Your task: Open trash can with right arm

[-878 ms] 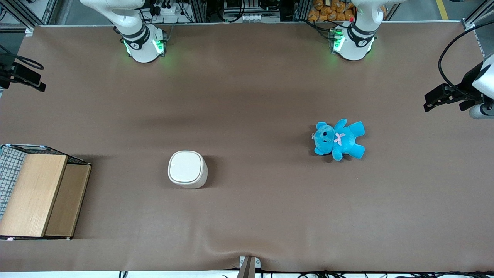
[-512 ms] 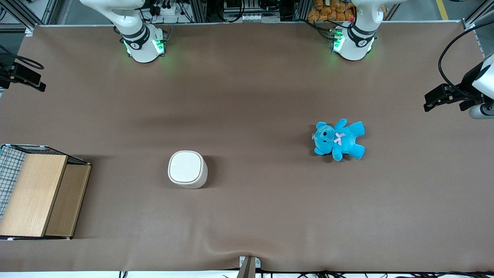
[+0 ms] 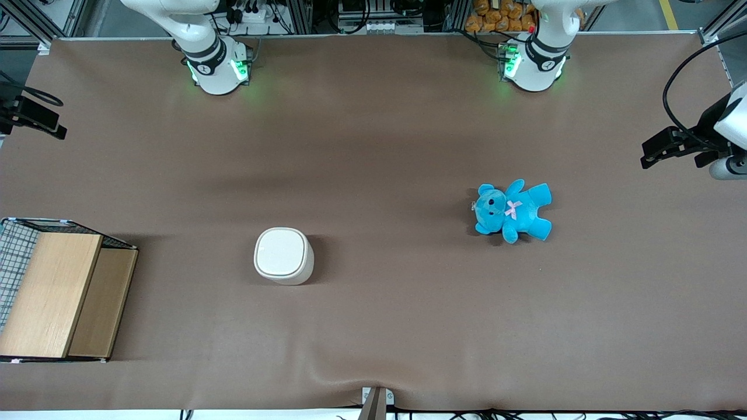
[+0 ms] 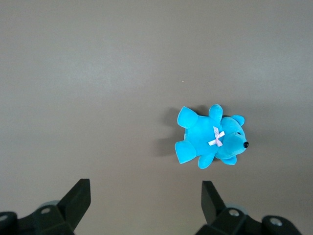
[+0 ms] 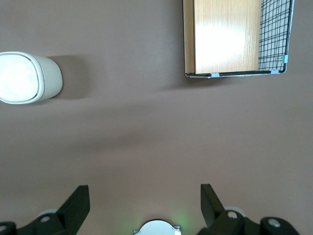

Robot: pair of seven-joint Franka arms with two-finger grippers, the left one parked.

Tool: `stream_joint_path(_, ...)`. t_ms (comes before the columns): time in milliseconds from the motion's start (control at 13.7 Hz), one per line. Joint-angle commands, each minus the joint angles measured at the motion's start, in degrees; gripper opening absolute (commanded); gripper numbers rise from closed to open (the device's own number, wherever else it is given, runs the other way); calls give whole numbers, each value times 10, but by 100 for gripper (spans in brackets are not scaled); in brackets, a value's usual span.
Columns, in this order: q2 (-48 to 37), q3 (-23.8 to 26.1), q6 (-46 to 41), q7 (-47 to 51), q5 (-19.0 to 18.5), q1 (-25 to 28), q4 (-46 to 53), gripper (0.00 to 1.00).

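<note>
The trash can [image 3: 283,255] is a small cream-white bin standing upright on the brown table, its flat lid down. It also shows in the right wrist view [image 5: 27,77]. The right arm's base [image 3: 213,64] stands at the table's back edge. My gripper [image 3: 36,118] hangs high at the working arm's end of the table, well apart from the trash can and farther from the front camera than it. In the right wrist view the gripper [image 5: 144,205] is open wide and empty, with only bare table and part of the arm's base between the fingers [image 5: 78,204].
A wooden box with wire mesh [image 3: 55,294] stands at the working arm's end of the table, also in the right wrist view [image 5: 230,36]. A blue teddy [image 3: 512,211] lies toward the parked arm's end, also in the left wrist view [image 4: 210,141].
My gripper has shifted very slightly toward the working arm's end of the table. The trash can, box and teddy have not moved.
</note>
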Motion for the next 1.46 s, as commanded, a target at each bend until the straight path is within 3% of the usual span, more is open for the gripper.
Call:
stream_joint_path(0, 9, 10, -6, -1, 2, -7, 12, 100)
stream_joint_path(366, 19, 11, -7, -1, 22, 2, 7, 100)
stream_joint_path(659, 68, 11, 11, 7, 53, 62, 7, 100)
stream_joint_path(1098, 142, 11, 65, 6, 53, 111, 8, 100)
stream_joint_path(1390, 213, 11, 125, 6, 61, 114, 8, 97)
